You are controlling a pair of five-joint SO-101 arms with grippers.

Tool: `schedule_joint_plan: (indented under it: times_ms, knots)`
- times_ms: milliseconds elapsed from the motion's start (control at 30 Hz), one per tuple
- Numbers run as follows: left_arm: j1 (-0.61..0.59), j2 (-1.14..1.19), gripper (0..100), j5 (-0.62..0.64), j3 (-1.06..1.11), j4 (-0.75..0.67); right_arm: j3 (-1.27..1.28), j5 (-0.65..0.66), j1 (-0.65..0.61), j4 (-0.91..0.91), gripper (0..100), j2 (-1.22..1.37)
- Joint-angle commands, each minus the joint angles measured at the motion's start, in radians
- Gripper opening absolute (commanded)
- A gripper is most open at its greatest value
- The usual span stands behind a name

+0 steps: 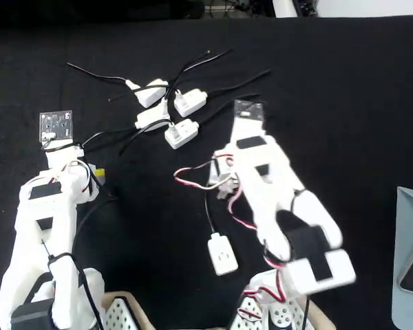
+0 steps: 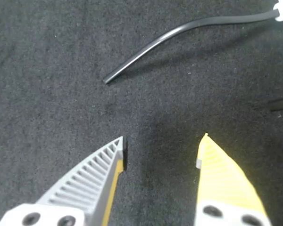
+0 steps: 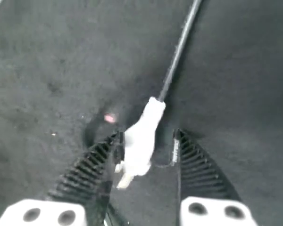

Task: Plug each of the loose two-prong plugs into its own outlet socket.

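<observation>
My right gripper (image 3: 147,135) sits slack around the plug (image 3: 139,141), off-centre, so closing may twist it; left gripper (image 2: 163,137) gapes empty.

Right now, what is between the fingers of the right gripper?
A white plug with its black cable lies inside the right gripper, on the black cloth. Its underside is hidden.

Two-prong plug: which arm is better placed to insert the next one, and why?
Right. The right gripper is open around a white plug; the left gripper is open over black cloth, with a cable end nearby.
</observation>
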Motion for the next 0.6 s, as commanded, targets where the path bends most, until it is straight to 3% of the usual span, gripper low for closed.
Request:
schedule_joint_plan:
  times_ms: [0, 167, 333, 567]
  knots:
    - [-0.005, -0.018, 25, -0.011, -0.005, -0.023, -0.065, -0.031, -0.025, 0.003, 15.6, 0.058]
    - [-0.005, -0.018, 25, -0.011, -0.005, -0.021, -0.076, -0.037, -0.023, 0.003, 15.2, 0.074]
    - [-0.005, -0.018, 25, -0.011, -0.005, -0.021, -0.073, -0.029, -0.018, 0.003, 1.1, 0.019]
    - [-0.005, -0.018, 25, -0.011, -0.005, -0.021, -0.068, 0.031, 0.009, 0.054, 1.2, -0.087]
